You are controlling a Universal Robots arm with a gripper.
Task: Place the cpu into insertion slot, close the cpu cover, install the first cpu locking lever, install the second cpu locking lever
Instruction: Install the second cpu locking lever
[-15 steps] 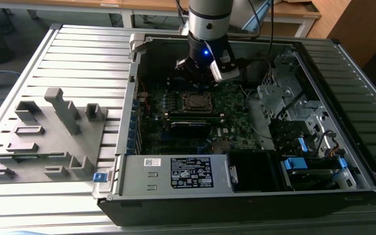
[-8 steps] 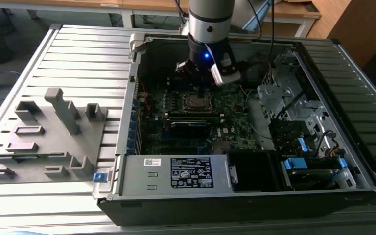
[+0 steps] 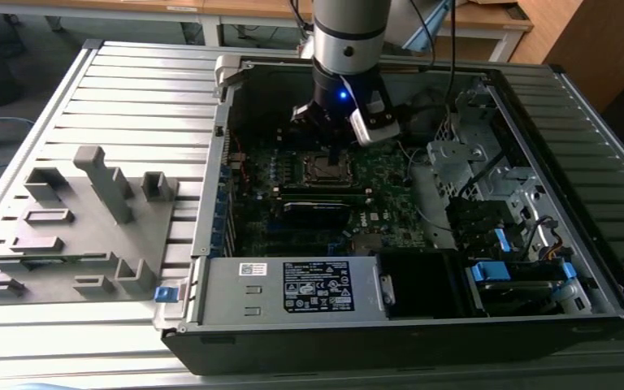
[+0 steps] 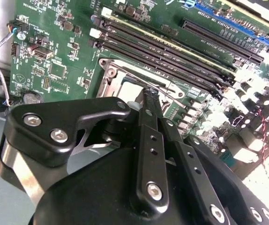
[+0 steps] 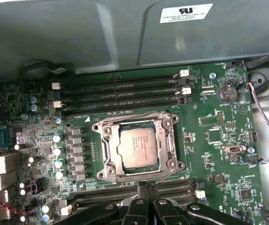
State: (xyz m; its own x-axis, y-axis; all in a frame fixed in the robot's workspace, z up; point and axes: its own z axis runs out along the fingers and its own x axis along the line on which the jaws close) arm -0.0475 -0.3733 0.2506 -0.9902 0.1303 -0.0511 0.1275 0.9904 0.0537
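1. Hanging over an open computer case (image 3: 529, 203) on a slatted tabletop (image 3: 127, 89), the arm's gripper (image 3: 340, 150) hovers just above the motherboard (image 3: 388, 183), close beside the socket area.

2. The jaws stand closed and empty; in the second wrist view the two black fingers (image 4: 149, 112) meet at their tips, near the rim of the cpu cover (image 4: 125, 77).

3. The cpu (image 5: 137, 148), its dull silver top facing up, lies seated in the insertion slot (image 5: 107, 166) at the centre of the green board in the first wrist view.

4. The cpu cover (image 5: 165, 140) lies flat around the chip, its cut-out centre framing the metal top.

5. Long black memory slots (image 5: 120, 91) run alongside the socket on two sides.

6. A grey fixture block (image 3: 84, 236) sits on the tabletop, close beside the case, toward the exterior view's left.
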